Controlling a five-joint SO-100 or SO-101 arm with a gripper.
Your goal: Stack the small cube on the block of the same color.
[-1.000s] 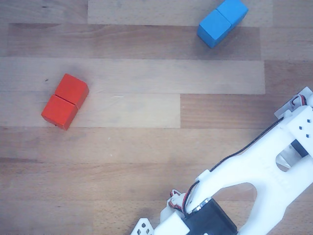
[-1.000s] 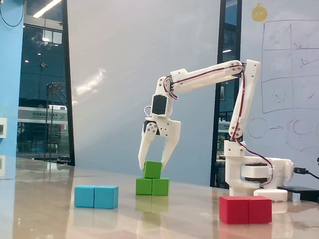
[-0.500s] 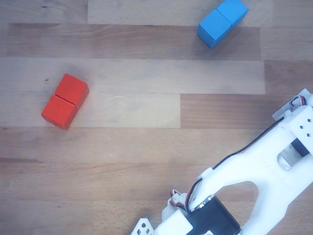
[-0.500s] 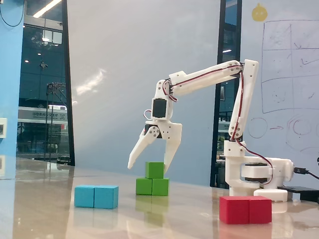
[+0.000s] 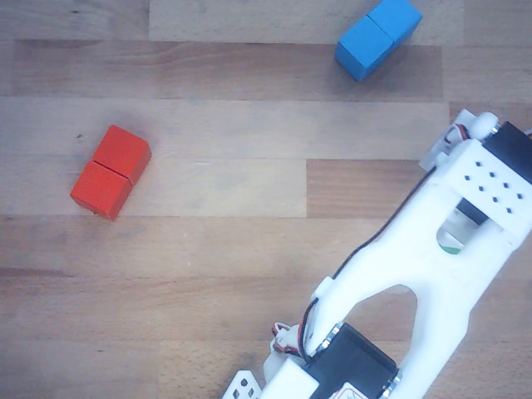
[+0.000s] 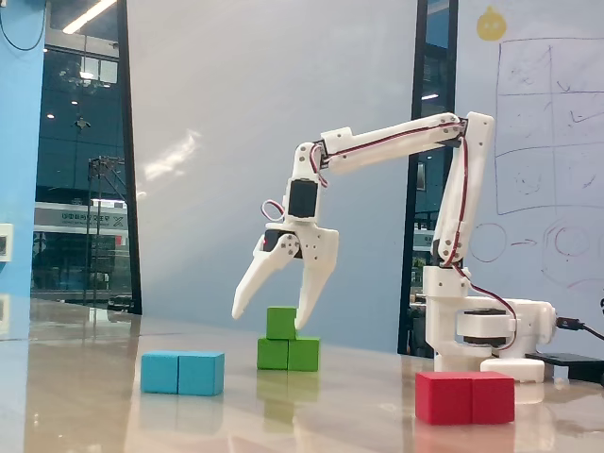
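Gripper moved level since the earlier frame, jaws spread wide and empty.
The gripper [image 6: 267,314] hung above the small cube [image 6: 281,323], matte green, resting squarely atop the seamed green block [image 6: 289,354].

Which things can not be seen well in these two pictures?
- Other view: the small green cube and green block are hidden under the arm; only a green speck shows through it.
- Other view: the claw is hidden too, and the bottom edge cuts the arm.
- Fixed view: the claw is open, but the small green cube partly covers one fingertip.
- Fixed view: the green block shows only one side.
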